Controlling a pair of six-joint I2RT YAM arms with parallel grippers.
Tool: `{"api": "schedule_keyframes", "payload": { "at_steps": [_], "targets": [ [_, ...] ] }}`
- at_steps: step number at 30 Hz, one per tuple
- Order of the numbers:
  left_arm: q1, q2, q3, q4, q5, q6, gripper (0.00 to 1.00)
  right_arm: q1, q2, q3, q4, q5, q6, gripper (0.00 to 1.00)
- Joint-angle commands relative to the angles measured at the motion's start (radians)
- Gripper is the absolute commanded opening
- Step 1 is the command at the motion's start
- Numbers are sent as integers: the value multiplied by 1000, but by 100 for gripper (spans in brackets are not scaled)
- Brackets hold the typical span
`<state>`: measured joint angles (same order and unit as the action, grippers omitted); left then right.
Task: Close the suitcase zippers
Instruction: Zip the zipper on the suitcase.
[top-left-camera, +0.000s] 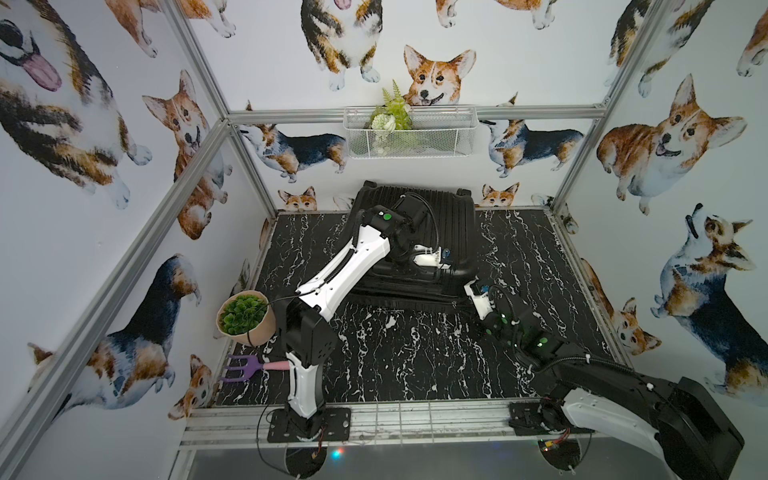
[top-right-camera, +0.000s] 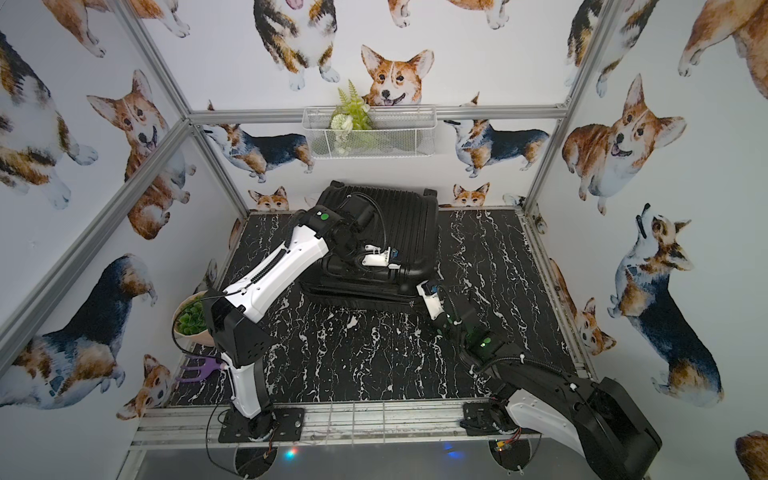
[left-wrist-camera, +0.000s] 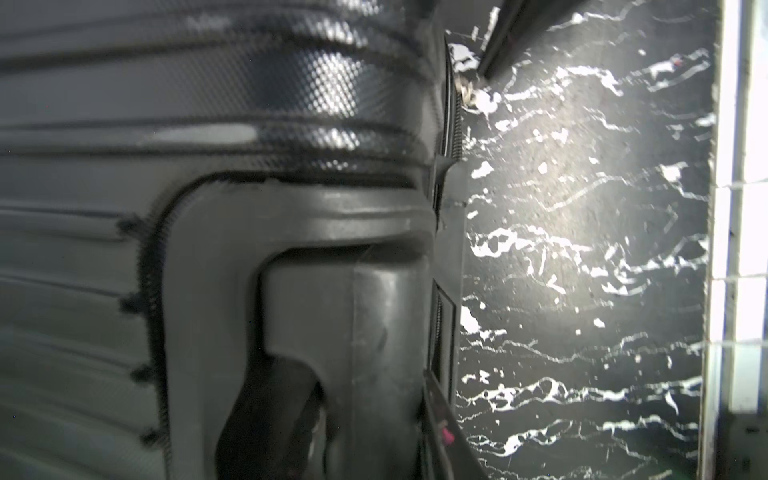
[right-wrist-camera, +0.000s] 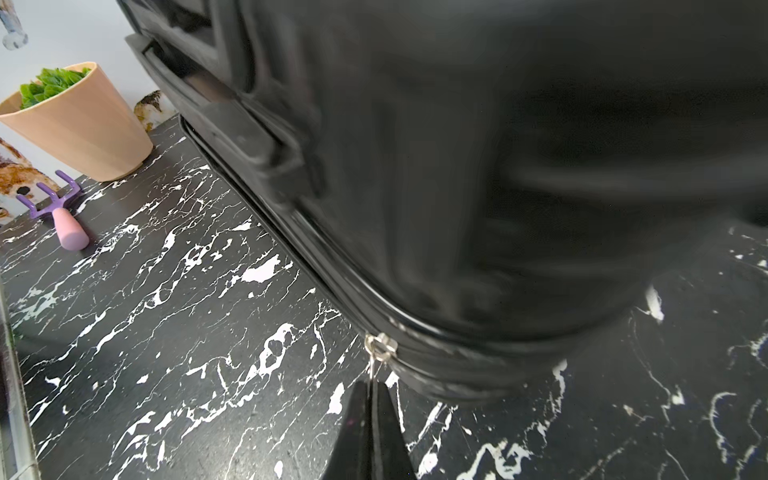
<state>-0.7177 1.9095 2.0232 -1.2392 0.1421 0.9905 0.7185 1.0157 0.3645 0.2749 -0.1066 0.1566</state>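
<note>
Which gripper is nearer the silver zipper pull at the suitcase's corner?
Right. The right gripper has the zipper pull in its jaws; the left gripper is above, over the suitcase top.

Potted plant (top-left-camera: 241, 318) near purple fork (top-left-camera: 243, 368); white wire basket (top-left-camera: 449, 141) at back

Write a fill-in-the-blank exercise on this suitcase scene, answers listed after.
The right gripper is ____ on the zipper pull.
That pull, at the suitcase seam, is ____ in colour.
The garden fork beside the plant pot has a pink handle and ____ tines.
Missing words: shut; silver; purple.
</note>
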Motion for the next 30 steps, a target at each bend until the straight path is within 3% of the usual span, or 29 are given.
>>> {"api": "schedule_keyframes", "payload": {
  "at_steps": [1, 6, 14, 24, 30],
  "targets": [
    [-68, -2, 17, 303, -127, -161, 10, 19, 50, 26, 56, -23, -1, 0],
    [-139, 13, 3, 342, -184, -333, 9, 28, 129, 53, 81, 7, 12, 0],
    [-163, 39, 8, 383, -216, -521, 4, 30, 194, 58, 152, 4, 59, 0],
    [-164, 29, -4, 386, -252, -555, 5, 29, 164, 30, 164, 60, 71, 0],
    [-164, 53, 48, 383, -290, -668, 5, 29, 170, 30, 163, 48, 57, 0]
  ]
}}
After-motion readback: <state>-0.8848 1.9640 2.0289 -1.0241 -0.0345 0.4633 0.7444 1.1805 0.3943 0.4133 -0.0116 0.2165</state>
